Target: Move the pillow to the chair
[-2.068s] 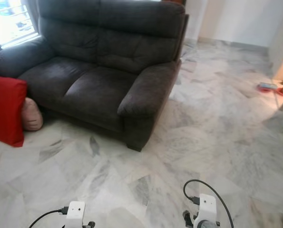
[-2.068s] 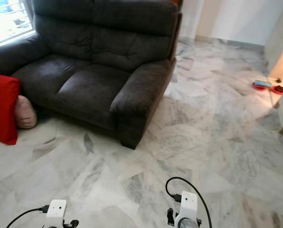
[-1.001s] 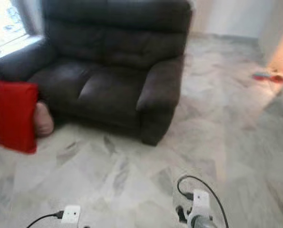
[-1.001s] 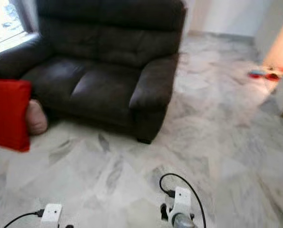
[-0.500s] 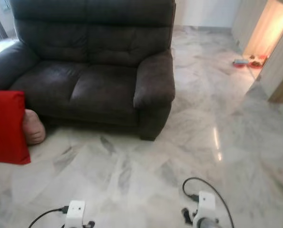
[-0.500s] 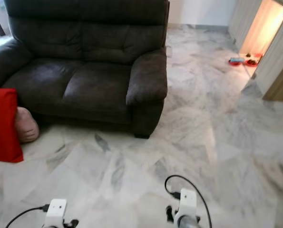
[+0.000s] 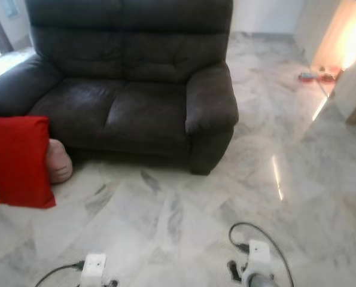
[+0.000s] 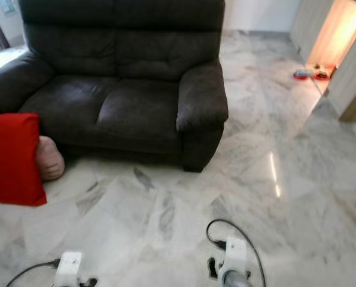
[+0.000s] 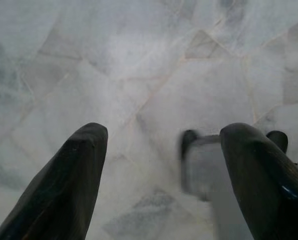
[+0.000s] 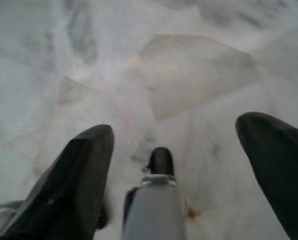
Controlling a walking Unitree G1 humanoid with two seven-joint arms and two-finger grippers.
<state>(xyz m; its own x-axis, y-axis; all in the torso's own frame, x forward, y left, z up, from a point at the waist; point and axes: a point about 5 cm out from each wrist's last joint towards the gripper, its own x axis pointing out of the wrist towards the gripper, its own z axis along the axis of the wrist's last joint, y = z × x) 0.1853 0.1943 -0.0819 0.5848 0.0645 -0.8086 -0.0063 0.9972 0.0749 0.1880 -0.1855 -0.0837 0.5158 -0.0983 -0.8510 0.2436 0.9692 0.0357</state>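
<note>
Both hands, left hand [image 9: 161, 175] and right hand [image 10: 181, 170], hang released; grabbing the red pillow [image 7: 19, 160] clumsily could topple it onto the floor [image 7: 166, 215].

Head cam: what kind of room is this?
Likely a home living room: a dark two-seat sofa on a marble floor, a red pillow leaning at the sofa's left end, and a lit doorway at the far right.

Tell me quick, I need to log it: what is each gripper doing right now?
Left gripper: open, holding nothing, above the floor.
Right gripper: open, holding nothing, above the floor.
</note>
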